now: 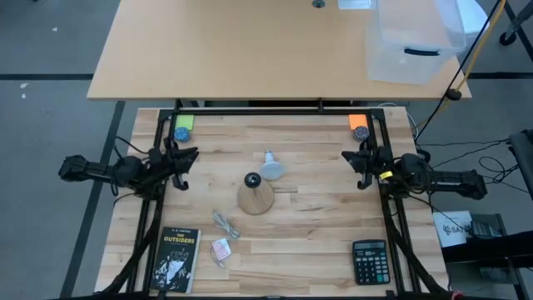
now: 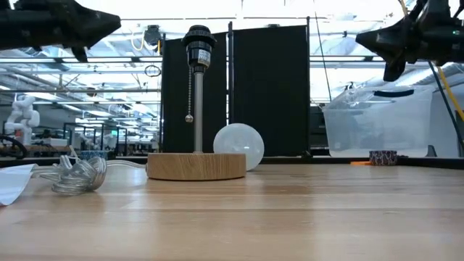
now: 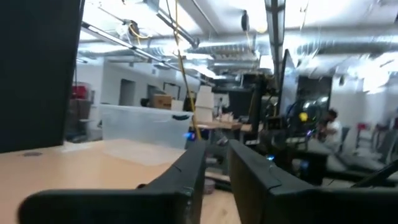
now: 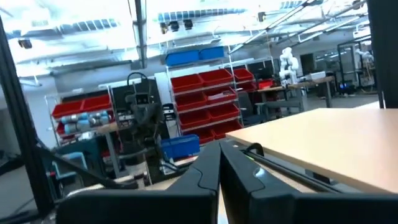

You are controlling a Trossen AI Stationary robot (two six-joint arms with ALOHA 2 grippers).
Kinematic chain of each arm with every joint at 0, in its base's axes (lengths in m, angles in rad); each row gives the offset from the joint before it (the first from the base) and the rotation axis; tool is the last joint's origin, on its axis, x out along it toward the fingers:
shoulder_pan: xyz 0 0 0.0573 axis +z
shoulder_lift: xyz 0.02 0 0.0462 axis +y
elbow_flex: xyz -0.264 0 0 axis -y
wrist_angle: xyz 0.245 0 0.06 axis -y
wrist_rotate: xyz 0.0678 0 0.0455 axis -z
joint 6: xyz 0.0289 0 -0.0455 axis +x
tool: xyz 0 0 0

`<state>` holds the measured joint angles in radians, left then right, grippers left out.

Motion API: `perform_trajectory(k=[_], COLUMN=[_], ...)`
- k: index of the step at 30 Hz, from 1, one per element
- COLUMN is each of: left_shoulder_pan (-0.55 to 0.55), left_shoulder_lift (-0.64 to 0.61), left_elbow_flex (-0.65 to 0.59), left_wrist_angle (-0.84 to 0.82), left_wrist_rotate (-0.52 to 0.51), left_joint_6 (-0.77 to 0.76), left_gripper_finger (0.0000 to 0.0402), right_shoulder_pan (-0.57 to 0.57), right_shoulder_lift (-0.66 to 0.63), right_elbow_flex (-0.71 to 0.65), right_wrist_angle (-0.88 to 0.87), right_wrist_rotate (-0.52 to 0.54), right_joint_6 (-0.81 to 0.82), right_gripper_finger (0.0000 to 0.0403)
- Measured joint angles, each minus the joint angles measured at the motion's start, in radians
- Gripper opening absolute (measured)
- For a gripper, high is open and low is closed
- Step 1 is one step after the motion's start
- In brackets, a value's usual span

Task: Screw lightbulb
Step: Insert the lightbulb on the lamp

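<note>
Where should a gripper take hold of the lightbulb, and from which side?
Probably on the round globe of the lightbulb, coming down from above. It lies on its side beside the wooden stand, with its narrow base pointing away from the stand, so the globe is the widest free part.

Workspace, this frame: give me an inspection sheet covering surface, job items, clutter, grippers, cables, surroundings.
Surface: wooden table, no spills seen.
Job's things: lightbulb lies on its side beside the lamp stand, not screwed in; socket empty.
Clutter: book, calculator, small packet, green pad and orange pad near the far corners.
Grippers: left gripper at the left edge, fingers slightly apart, holding nothing; right gripper at the right edge, shut and empty.
Cables: clear coiled cord on the table; pull chain hanging from the socket.
Surroundings: second table with a clear bin behind.
</note>
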<state>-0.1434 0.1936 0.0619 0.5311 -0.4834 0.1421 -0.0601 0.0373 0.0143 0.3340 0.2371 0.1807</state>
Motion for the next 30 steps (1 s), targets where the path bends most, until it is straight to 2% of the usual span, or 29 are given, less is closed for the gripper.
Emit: perform_trajectory(k=[4,10,15,21,26,30], left_shoulder_pan=[0.043,0.106,0.174,0.27,0.356,0.431], left_shoulder_lift=[0.114,0.358,0.572,0.796,0.924,0.997], left_elbow_flex=[0.077,0.26,0.461,0.748,0.94,1.043], left_wrist_angle=[0.001,-0.071,-0.256,-0.533,-0.689,-0.807], left_wrist_rotate=[0.028,0.066,0.088,0.192,0.188,0.259], left_joint_6=[0.071,0.21,0.32,0.366,0.449,0.543], left_gripper_finger=[0.0011,0.0002,0.0001,0.0001,0.0,0.0], right_shoulder_pan=[0.0,0.0,0.0,0.0,0.0,0.0], right_shoulder_lift=[0.042,0.155,0.271,0.394,0.492,0.573], right_elbow_flex=[0.006,0.069,0.156,0.298,0.423,0.491], right_wrist_angle=[0.048,0.049,0.046,-0.046,-0.211,-0.277], right_wrist_rotate=[-0.001,-0.002,-0.003,-0.008,-0.037,-0.093], right_joint_6=[0.027,0.04,0.001,-0.04,-0.052,-0.06], right_gripper_finger=[0.0,0.0,0.0,0.0,0.0,0.0])
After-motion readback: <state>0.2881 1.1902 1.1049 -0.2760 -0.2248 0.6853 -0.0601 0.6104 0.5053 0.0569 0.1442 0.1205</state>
